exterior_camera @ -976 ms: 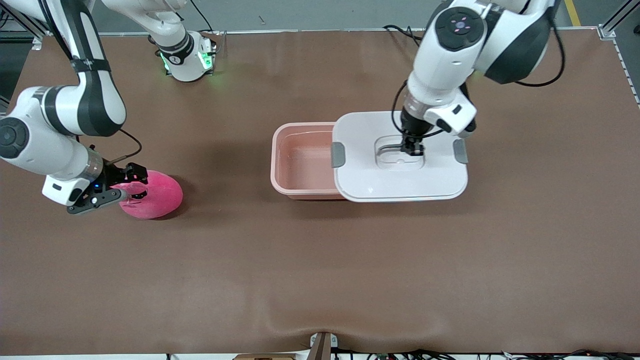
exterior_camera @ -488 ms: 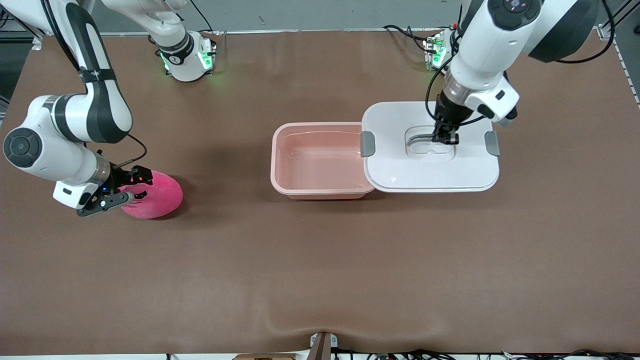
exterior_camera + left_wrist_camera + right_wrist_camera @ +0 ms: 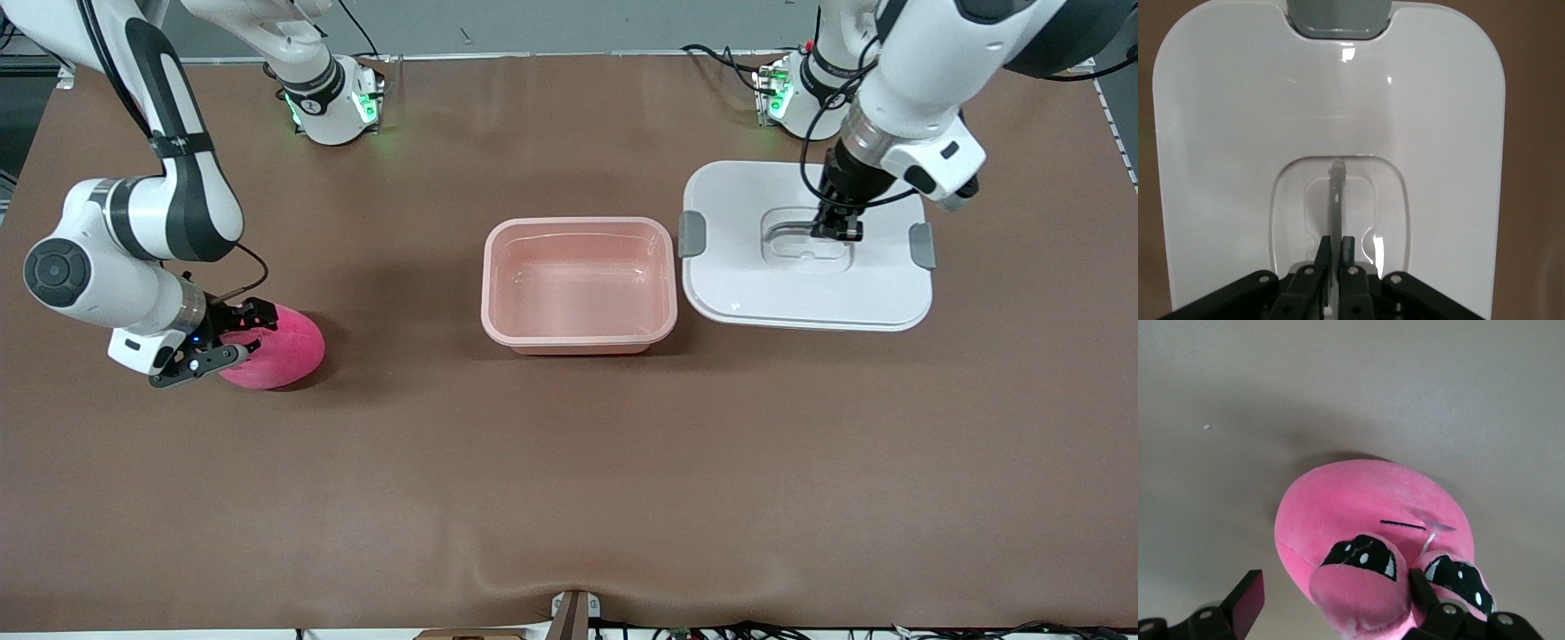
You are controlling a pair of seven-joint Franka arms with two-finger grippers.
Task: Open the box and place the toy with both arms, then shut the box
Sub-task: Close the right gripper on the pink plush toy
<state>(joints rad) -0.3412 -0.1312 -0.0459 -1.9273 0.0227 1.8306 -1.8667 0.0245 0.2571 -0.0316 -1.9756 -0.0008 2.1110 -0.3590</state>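
Note:
The pink tub [image 3: 498,307] of the box stands open and empty mid-table. Its white lid [image 3: 765,284], with grey clips at both ends, is beside the tub toward the left arm's end. My left gripper [image 3: 839,230] is shut on the lid's thin centre handle [image 3: 1337,193], with its fingertips [image 3: 1325,248] pinching it in the recess. The hot pink toy [image 3: 284,342] lies on the table toward the right arm's end. My right gripper [image 3: 233,342] is open above the toy, and its fingers [image 3: 1245,600] are still coming down.
The brown table mat [image 3: 569,480] stretches wide and bare nearer the camera. The green-lit arm bases [image 3: 333,107] stand along the table edge farthest from the camera. A grey clip [image 3: 1338,17] shows at the lid's end in the left wrist view.
My left gripper has carried the lid off the tub toward the left arm's end, fully uncovering it. My right gripper has stayed above the toy, coming down slightly.

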